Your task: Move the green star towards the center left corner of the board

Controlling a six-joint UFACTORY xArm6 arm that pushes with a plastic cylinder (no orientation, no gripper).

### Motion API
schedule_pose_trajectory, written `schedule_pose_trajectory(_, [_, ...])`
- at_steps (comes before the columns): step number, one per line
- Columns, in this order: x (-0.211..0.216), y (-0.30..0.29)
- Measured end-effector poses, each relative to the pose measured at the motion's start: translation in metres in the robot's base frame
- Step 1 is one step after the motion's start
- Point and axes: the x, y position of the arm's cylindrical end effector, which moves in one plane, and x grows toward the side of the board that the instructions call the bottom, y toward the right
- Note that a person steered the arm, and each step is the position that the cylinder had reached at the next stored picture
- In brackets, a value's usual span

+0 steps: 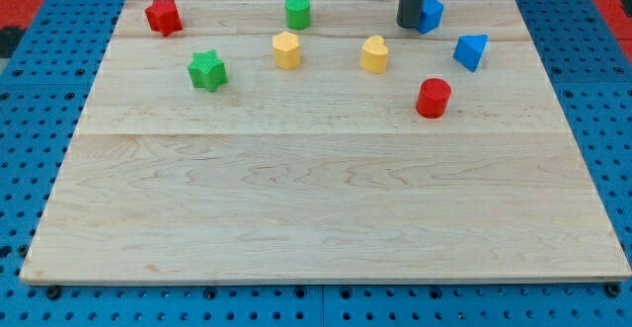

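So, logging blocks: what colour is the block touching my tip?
Blue, beside my tip; the camera view shows it.

A single view looks down at a slant from the near edge of the table [326, 218], facing its far edge, close enough that the wooden top nearly fills the picture.

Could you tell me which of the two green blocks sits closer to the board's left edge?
It is the green star, left of the yellow blocks. The green cylinder stands farther right, near the top edge. My tip is far from both, beside a blue block.
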Motion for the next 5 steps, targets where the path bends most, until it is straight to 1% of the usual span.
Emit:
schedule_pose_trajectory(1, [-0.003,-0.027])
schedule_pose_trajectory(3, [0.0,-0.03])
schedule_pose_trajectory(4, [0.01,-0.05])
schedule_pose_trajectory(5, [0.025,-0.091])
